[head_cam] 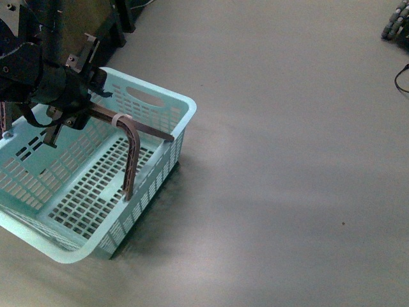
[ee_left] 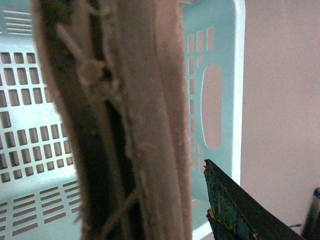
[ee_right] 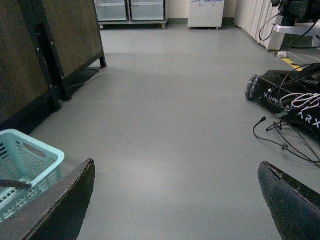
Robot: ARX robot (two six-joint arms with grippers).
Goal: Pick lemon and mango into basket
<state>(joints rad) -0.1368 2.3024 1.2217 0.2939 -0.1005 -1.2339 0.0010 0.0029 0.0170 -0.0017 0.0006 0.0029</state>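
The light teal basket (head_cam: pixel 158 178) stands at the left of the front view, and nothing lies on its slotted floor. My left gripper (head_cam: pixel 69 114) is shut on its brownish-mauve handle (head_cam: pixel 131 148) above the basket's far side. In the left wrist view the handle (ee_left: pixel 135 125) fills the middle, with one dark finger (ee_left: pixel 235 205) beside it and the basket's end wall (ee_left: pixel 212 100) behind. My right gripper (ee_right: pixel 177 175) hangs open over bare grey floor, right of the basket (ee_right: pixel 30 155). The lemon and the mango are out of view.
Dark wooden furniture on black legs (ee_right: pixel 45 60) stands behind the basket. A wheeled black machine with loose cables (ee_right: pixel 292 97) sits on the floor at the right, and its wheels (head_cam: pixel 395 22) show in the front view's top right corner. Glass-fronted cabinets (ee_right: pixel 130 10) line the far wall.
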